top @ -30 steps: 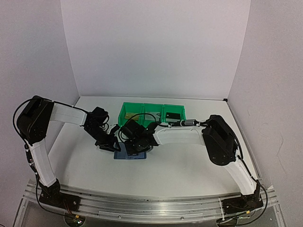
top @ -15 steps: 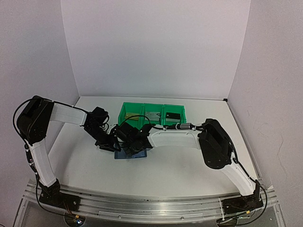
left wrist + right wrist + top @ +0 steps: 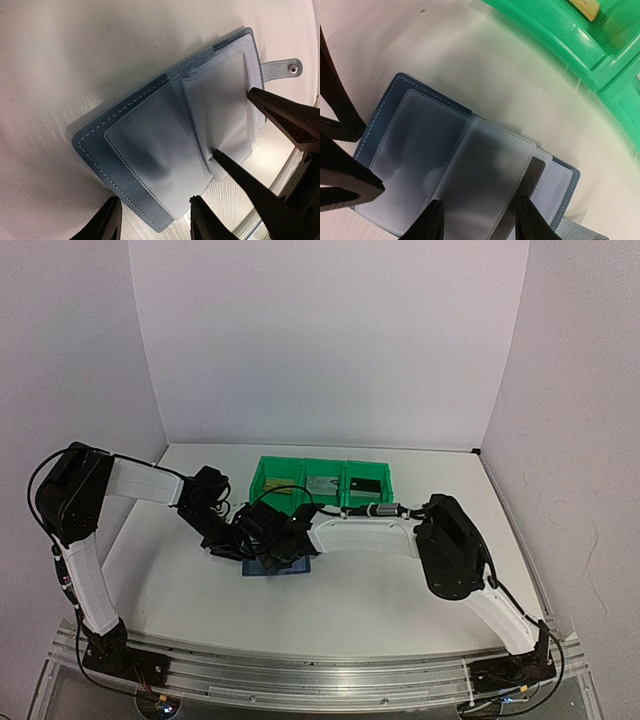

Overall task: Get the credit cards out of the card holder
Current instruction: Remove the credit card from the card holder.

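The blue card holder lies open on the table, its pale translucent sleeves fanned out; it also shows in the right wrist view and the top view. A dark card shows under one sleeve. My left gripper is open, its fingers on either side of the holder's near corner. My right gripper is open just over the middle sleeve. In the top view both grippers meet over the holder. A gold card, a silver card and a black card lie in the green bins.
The row of three green bins stands just behind the holder, its near wall close to my right gripper. The holder's closing tab sticks out flat on the table. White walls enclose the table on three sides.
My right gripper has moved left over the open holder, closer to the left gripper. The left arm and the holder have stayed put.
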Robot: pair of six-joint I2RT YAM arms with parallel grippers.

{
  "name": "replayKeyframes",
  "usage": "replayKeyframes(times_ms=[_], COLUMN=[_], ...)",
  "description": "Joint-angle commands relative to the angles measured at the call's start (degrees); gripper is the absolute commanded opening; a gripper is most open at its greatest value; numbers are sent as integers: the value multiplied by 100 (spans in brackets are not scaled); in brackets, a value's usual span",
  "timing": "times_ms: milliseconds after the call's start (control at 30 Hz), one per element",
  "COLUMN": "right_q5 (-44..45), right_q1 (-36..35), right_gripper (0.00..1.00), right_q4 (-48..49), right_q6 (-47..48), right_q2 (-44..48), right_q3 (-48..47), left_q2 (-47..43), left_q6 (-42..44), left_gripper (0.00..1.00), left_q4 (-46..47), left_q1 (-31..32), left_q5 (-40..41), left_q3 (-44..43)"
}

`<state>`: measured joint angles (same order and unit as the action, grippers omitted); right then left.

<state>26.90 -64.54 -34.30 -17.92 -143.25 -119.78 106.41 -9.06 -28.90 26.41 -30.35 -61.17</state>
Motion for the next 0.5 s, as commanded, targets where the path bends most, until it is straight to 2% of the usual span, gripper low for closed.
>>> replayKeyframes(times_ms=[0,233,467], right_q5=[-306,-1173,-1655], right_q1=[-76,143,148], right_gripper=[52,55,57], right_q4=[-188,108,614], right_q6=[-27,-585,-604], right_q2=[-173,-98,158], right_q3=[-205,48,90], left_q2=[198,180,108], left_q6=[44,44,97], left_gripper=[47,47,48], left_q4=[-49,-36,-51], left_q1=[13,13,15], left_q5=[95,97,3], left_q3=[-42,-37,-125])
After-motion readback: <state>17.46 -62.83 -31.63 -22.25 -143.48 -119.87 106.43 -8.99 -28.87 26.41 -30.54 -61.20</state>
